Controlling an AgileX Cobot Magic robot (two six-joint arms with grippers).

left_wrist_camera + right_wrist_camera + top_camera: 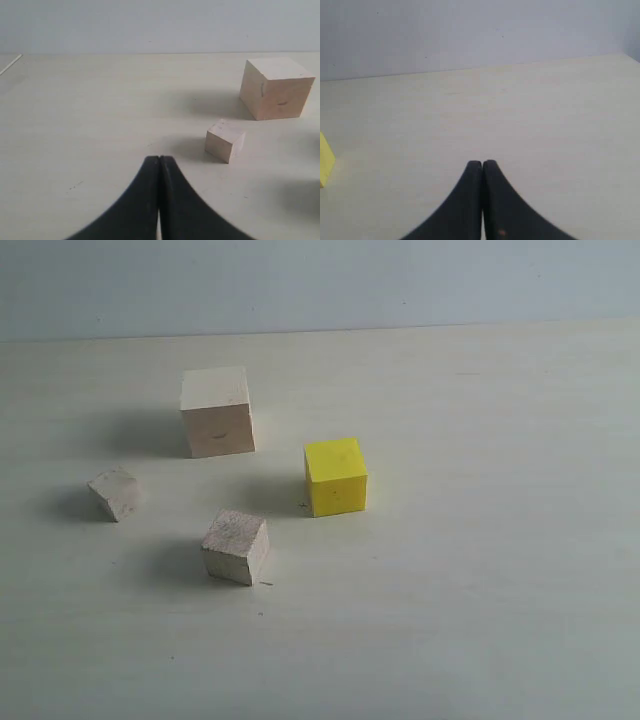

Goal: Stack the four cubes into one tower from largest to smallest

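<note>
Four cubes stand apart on the pale table, none stacked. The large pale wood cube point(217, 411) is farthest back, the yellow cube point(336, 476) to its right and nearer. The medium wood cube point(236, 546) sits in front, and the small wood cube point(115, 493) lies at the left, turned at an angle. Neither arm shows in the exterior view. My left gripper point(159, 159) is shut and empty, with the small cube point(225, 140) and the large cube point(276, 88) ahead of it. Shut and empty too, my right gripper point(482, 163) has an edge of the yellow cube point(325, 160) off to one side.
The pale table point(480, 590) runs back to a plain grey-white wall point(320, 280). Nothing else stands on the table in any view.
</note>
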